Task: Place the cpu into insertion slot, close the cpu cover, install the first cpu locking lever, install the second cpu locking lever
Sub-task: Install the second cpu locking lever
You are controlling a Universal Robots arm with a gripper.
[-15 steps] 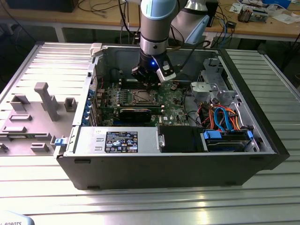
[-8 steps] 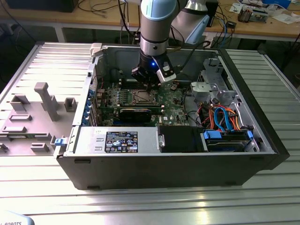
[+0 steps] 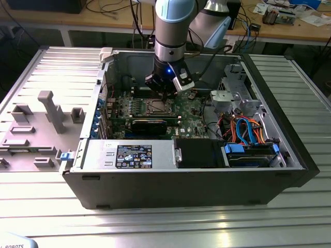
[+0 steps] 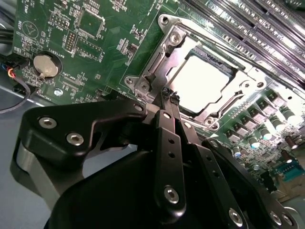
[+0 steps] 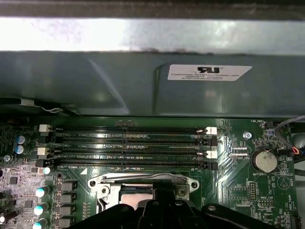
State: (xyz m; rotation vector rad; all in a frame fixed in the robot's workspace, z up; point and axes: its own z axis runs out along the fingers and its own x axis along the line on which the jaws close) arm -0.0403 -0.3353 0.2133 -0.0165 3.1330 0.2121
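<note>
Robot gripper, fingers pressed together, hovers beside the cpu seated under the cpu cover.

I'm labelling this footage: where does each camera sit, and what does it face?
Exterior view: off the arm, looking down into the open grey computer case; shows the arm and gripper.
Second wrist view: on the arm, facing the silver-rimmed square insertion slot past the black fingers.
First wrist view: on the arm, facing the long black memory slots.
Both wrist views share the round silver coin battery.
</note>
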